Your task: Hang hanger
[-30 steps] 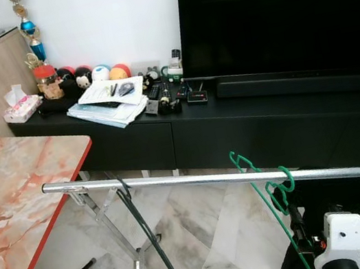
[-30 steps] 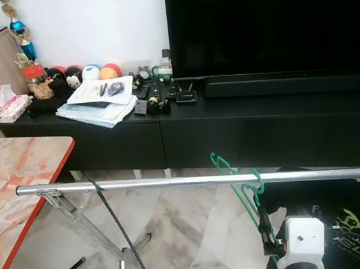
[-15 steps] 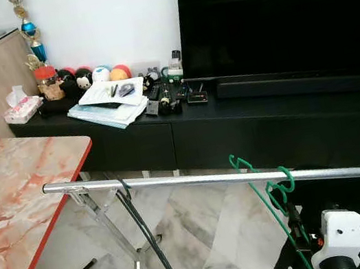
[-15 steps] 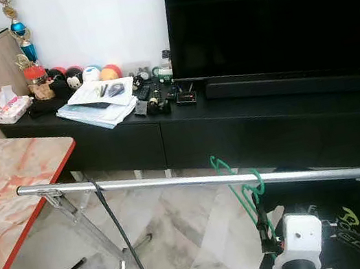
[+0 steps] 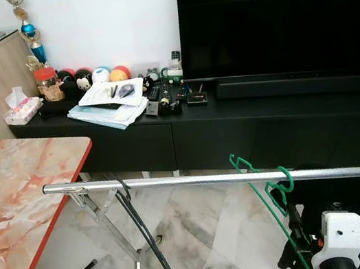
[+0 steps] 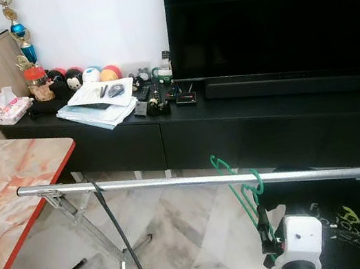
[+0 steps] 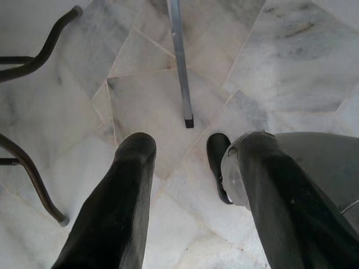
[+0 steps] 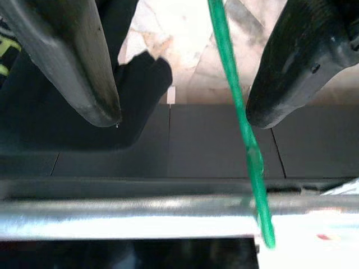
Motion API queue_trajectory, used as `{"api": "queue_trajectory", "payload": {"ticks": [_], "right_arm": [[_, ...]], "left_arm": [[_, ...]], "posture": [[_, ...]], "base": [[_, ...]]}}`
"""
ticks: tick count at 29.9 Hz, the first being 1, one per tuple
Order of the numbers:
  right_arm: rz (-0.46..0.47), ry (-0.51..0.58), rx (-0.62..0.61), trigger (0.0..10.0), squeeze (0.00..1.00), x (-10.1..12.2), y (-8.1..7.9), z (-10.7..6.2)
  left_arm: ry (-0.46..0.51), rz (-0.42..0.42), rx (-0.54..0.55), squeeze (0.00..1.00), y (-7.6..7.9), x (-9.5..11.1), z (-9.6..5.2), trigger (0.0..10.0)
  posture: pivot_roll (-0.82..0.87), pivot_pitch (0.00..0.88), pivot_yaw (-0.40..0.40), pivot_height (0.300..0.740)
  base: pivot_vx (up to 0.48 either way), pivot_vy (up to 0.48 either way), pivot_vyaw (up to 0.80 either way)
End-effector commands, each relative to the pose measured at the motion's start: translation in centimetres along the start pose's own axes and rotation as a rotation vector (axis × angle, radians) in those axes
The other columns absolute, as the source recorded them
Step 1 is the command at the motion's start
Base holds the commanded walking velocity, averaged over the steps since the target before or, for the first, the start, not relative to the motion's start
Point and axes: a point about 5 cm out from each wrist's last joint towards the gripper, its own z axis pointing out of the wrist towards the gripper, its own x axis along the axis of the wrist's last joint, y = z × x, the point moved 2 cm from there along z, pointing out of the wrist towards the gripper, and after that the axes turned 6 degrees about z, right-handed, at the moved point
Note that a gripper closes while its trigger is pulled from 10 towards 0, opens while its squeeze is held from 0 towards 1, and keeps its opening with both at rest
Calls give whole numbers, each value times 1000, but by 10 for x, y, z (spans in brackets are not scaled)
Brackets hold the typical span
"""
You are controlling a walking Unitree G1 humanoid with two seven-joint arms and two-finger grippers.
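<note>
Hanger first: thin, green and wiry, its hook curls over the rail, and the body slants down toward our right gripper. That gripper sits just beneath the rail with its two black fingers spread, the green wire running between them and seemingly touching neither, though the angle leaves some doubt. We judge the hanging step all but done; next we need only draw the arm back and down without snagging the wire. Our left gripper hangs idle over the marble floor, fingers apart and holding nothing. Farther along the rail, a black hanger dangles.
</note>
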Motion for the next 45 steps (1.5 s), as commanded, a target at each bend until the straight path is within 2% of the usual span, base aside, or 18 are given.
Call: {"api": "queue_trajectory", "payload": {"ticks": [1, 16, 32, 45], "right_arm": [[-14, -6, -12, 10000, 0, -2, 4, 1], [-12, -13, -23, 10000, 0, -4, 1, 4], [-13, -16, -49, 10000, 0, -3, 5, 7], [11, -30, -70, 10000, 0, -5, 6, 10]], "left_arm": [[-3, -17, 8, 0, -2, -1, -1, 10000], [11, -18, 6, 0, -1, 4, 1, 10000], [9, -22, 5, 0, 2, 5, 2, 10000], [-20, -37, 7, 0, 4, -3, 0, 10000]], "posture": [[88, 0, 9, 740], [103, 0, 2, 740], [110, 1, -9, 740], [113, 12, -18, 740]], "base": [[-240, 0, 0], [-261, 0, 0], [-275, 0, 0], [-275, 0, 0]]}}
